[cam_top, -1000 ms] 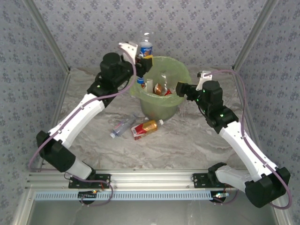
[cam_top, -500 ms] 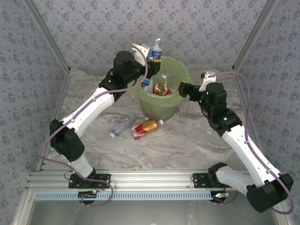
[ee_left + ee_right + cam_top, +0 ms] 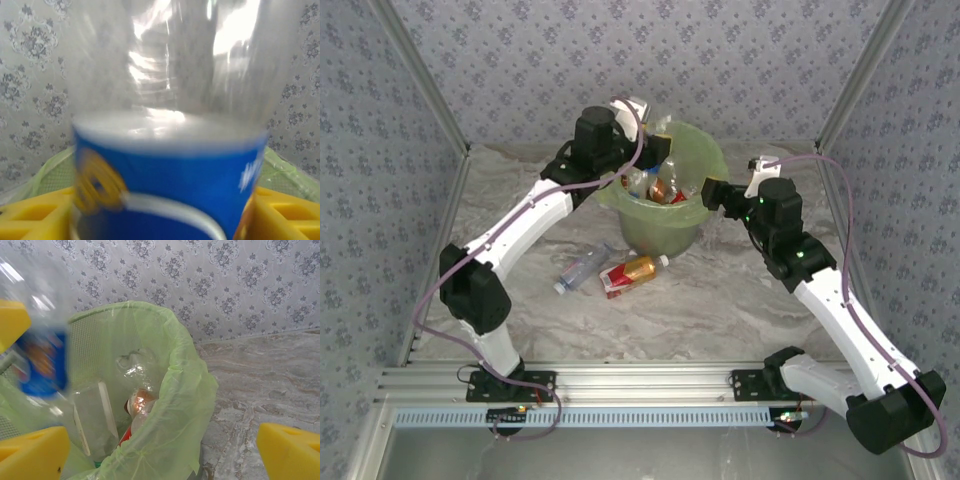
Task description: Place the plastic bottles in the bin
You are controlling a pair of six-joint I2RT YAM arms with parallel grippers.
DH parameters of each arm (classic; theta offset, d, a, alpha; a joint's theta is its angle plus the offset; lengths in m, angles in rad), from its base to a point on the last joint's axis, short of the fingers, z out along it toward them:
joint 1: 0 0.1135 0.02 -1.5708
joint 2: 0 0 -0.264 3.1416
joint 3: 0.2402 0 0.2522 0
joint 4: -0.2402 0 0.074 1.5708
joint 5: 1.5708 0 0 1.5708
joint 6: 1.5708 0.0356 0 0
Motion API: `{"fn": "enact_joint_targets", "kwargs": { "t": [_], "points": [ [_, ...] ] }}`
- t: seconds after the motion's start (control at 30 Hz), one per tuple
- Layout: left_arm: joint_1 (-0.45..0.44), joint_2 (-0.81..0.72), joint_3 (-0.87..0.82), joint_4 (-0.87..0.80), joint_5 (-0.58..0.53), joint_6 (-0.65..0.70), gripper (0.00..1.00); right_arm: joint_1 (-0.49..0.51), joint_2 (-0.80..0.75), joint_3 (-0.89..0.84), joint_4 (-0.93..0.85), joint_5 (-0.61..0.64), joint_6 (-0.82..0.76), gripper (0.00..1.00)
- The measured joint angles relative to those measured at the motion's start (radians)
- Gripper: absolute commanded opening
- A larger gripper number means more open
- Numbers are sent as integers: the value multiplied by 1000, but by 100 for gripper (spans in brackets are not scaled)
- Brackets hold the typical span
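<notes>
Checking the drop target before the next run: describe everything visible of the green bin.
The bin is a round pale green bucket, plastic by its look, lined with a translucent light green bag folded over the rim. It stands upright toward the far side of the marbled table. Several plastic bottles lie inside; a blue-labelled bottle, blurred, shows over its mouth.

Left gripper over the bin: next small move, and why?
Probably open the left gripper fully and lift clear: the blue-label bottle sits blurred between its fingers above the bin, likely dropping. A clear bottle and an amber bottle lie on the table.
</notes>
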Motion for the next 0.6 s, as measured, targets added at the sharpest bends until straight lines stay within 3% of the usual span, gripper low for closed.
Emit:
{"fn": "enact_joint_targets", "kwargs": {
  "t": [0.27, 0.6],
  "points": [
    [0, -1, 16, -44, 1, -35, 99, -4, 0, -2, 0, 6, 0, 98],
    [0, -98, -11, -76, 10, -64, 99, -6, 0, -2, 0, 6, 0, 98]
  ]
}}
